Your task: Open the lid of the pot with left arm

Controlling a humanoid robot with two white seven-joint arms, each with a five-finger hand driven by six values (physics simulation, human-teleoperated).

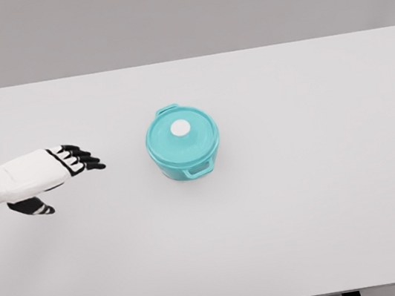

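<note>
A teal pot [182, 141] with two side handles stands near the middle of the white table [325, 195]. Its teal lid [194, 135] is on, with a white round knob [180, 127] at its centre. My left hand [65, 169] hovers over the table's left part, well to the left of the pot and apart from it. Its black fingers [85, 159] stretch out toward the pot, the thumb hangs below, and it holds nothing. The right arm does not show.
The table's front edge runs along the bottom of the view, its back edge near the grey wall. Nothing else stands on the table besides the pot.
</note>
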